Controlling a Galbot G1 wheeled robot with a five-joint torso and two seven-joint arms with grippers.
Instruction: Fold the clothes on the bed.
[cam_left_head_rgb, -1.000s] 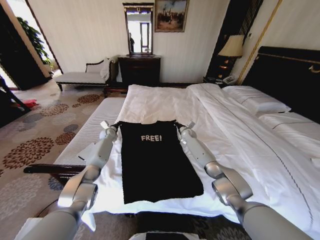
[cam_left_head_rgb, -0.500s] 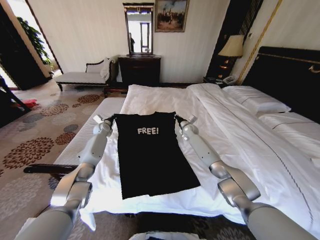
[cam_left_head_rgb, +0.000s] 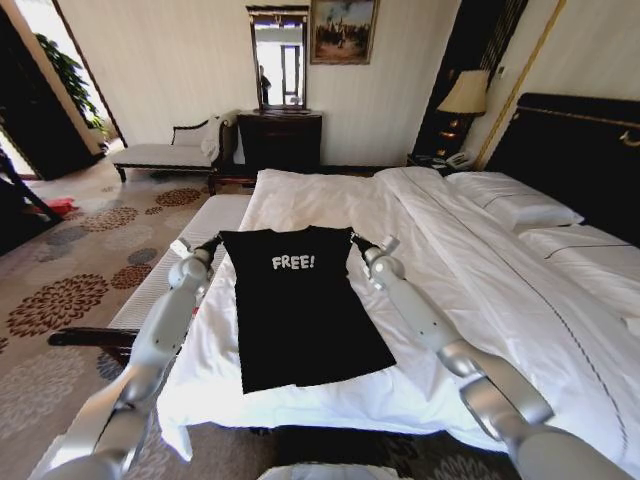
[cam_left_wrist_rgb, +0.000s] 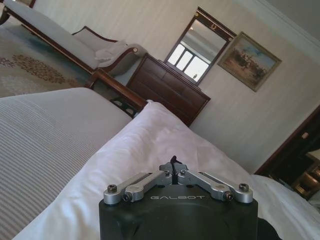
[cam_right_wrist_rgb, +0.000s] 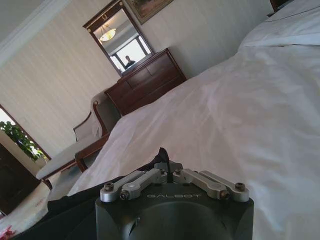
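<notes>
On the big white bed, near its foot edge, my black T-shirt lies spread flat because my left tool and right tool each pinch a shoulder corner, pulling it wide and smooth for folding.

Silver-grey jointed arms, black "GALBOT"-marked wrists

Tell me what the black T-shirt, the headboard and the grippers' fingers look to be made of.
T-shirt: soft matte knit, probably cotton; it drapes limp between the left gripper and right gripper. Headboard: dark glossy wood, seemingly, with gold trim. Fingers: brushed bare metal with screws.
</notes>
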